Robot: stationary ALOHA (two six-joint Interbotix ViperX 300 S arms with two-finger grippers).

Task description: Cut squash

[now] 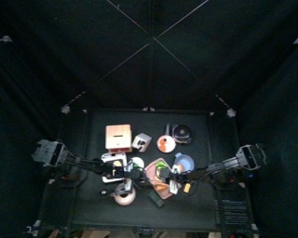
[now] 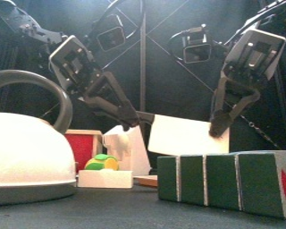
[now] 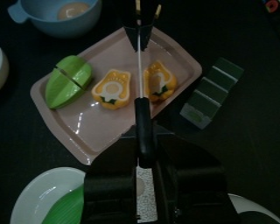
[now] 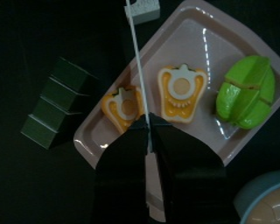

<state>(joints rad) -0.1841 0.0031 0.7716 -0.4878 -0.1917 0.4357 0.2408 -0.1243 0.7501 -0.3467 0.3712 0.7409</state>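
A pink tray [image 3: 108,131] holds two yellow squash halves [image 3: 112,90], cut side up, and a green piece [image 3: 70,79]. My left gripper [image 3: 140,144] is shut on a knife [image 3: 140,87]. Its thin blade shows edge-on and lies across the tray between the two yellow halves. In the right wrist view, my right gripper [image 4: 149,140] is shut on a thin white blade [image 4: 136,70] above the same tray [image 4: 206,35], beside the yellow halves [image 4: 180,89]. In the front view, both grippers [image 2: 131,118] [image 2: 217,127] hang at either end of a white flat blade [image 2: 188,134].
A row of green blocks [image 3: 213,87] lies beside the tray and stands near the front edge [image 2: 223,179]. A white kettle [image 2: 26,152] stands front left. A bowl [image 3: 60,13] and a white plate with a green item on it lie near the tray. A pink box [image 1: 118,136] sits at the back.
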